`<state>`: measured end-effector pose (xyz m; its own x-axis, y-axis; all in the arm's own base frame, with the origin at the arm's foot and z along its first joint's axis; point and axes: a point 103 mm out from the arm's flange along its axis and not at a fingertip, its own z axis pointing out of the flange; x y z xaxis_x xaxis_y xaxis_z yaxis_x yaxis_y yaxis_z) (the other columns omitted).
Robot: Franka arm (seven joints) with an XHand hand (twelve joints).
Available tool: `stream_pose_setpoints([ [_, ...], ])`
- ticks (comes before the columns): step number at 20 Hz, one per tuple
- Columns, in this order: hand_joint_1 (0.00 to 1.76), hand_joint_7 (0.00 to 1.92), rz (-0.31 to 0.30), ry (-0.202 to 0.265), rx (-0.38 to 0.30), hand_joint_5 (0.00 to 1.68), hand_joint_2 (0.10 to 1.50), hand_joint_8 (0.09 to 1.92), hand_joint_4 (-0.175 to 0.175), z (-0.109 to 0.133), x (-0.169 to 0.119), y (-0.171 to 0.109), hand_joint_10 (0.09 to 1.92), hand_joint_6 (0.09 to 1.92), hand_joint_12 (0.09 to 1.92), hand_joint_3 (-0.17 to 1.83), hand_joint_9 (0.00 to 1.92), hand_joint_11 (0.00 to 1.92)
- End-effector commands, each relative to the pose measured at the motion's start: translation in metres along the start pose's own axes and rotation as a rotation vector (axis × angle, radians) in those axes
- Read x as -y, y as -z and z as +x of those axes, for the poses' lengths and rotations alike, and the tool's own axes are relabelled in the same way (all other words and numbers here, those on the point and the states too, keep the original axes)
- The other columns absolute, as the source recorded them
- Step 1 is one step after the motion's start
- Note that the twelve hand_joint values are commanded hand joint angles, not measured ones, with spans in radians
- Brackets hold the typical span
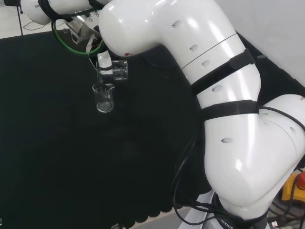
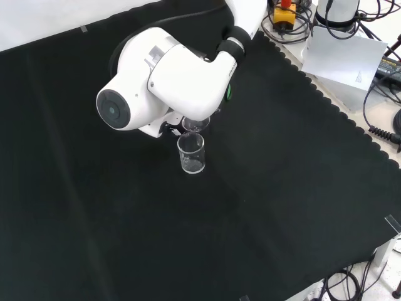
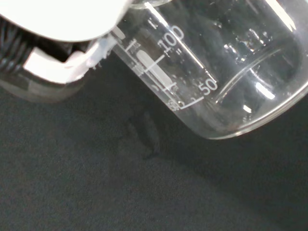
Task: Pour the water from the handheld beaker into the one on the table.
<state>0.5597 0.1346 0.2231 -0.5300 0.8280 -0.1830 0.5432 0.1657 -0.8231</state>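
A clear glass beaker (image 1: 104, 98) stands upright on the black cloth (image 1: 57, 143); the front view shows this beaker (image 2: 192, 153) just below the arm's big white link (image 2: 163, 81). Right above its rim the hand (image 1: 104, 60) is shut on a second clear beaker (image 1: 119, 69), tipped almost onto its side with its mouth over the standing one. In the front view the tipped beaker (image 2: 195, 123) peeks out under the link. Up close, the held beaker (image 3: 216, 72) with its printed scale lies slanted against a white finger (image 3: 65, 67). I cannot tell how much water either holds.
A green cable loop (image 1: 71, 43) hangs by the wrist. The cloth's scalloped edge (image 2: 326, 94) runs along the right in the front view, with a white box (image 2: 341, 59) and cables beyond it. A yellow and red stop button (image 1: 295, 183) sits by the arm's base.
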Motion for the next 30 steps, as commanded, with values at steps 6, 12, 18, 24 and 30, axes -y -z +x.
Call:
stream_pose_setpoints([
  [6,1.12,1.79,-0.005,0.002,-0.001,1.25,0.54,0.16,0.175,0.0000,0.0011,-0.0004,0.09,0.85,0.68,0.91,1.84,1.40],
  [12,1.12,1.79,-0.032,0.004,0.000,1.25,0.54,0.16,0.175,0.0002,0.0035,0.0004,0.09,0.85,0.68,0.91,1.84,1.40],
  [18,1.12,1.79,-0.070,0.009,-0.012,1.25,0.54,0.16,0.175,-0.0048,0.0069,-0.0019,0.09,0.86,0.68,0.91,1.84,1.41],
  [24,1.12,1.79,-0.091,0.019,-0.021,1.25,0.54,0.16,0.175,-0.0077,0.0089,-0.0040,0.09,0.86,0.68,0.91,1.84,1.41],
  [30,1.12,1.79,-0.089,0.023,-0.022,1.25,0.54,0.16,0.175,-0.0086,0.0096,-0.0052,0.09,0.86,0.68,0.91,1.84,1.41],
])
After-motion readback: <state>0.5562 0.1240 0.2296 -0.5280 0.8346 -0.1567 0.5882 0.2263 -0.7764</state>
